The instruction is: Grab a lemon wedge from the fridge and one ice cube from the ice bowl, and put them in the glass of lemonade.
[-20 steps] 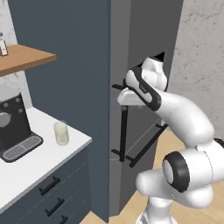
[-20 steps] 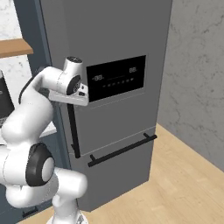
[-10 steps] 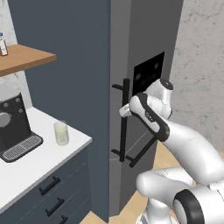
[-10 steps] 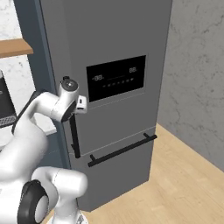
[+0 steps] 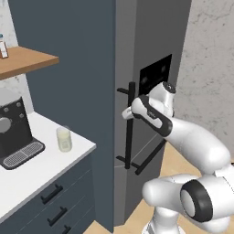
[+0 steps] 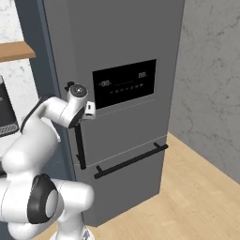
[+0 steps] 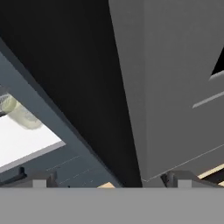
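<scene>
1. I am seeing one fridge (image 5: 151, 50), the landmark for everything below, and its doors are staying shut.
2. Two black bar handles are showing on the fridge front: one upright handle (image 5: 130, 125) by its left edge and one slanting bar handle (image 6: 129, 160) lower down across it.
3. One black display panel (image 6: 124, 84) is sitting on the fridge's upper door.
4. One glass of lemonade (image 5: 64, 139) is standing on the one white counter (image 5: 36, 167) left of the fridge.
5. One coffee machine (image 5: 16, 135) is standing further left of the fridge.
6. One wooden shelf (image 5: 25, 60) is hanging left of the fridge.
7. Three dark drawer pulls (image 5: 52, 194) are showing below the counter, left of the fridge.
</scene>
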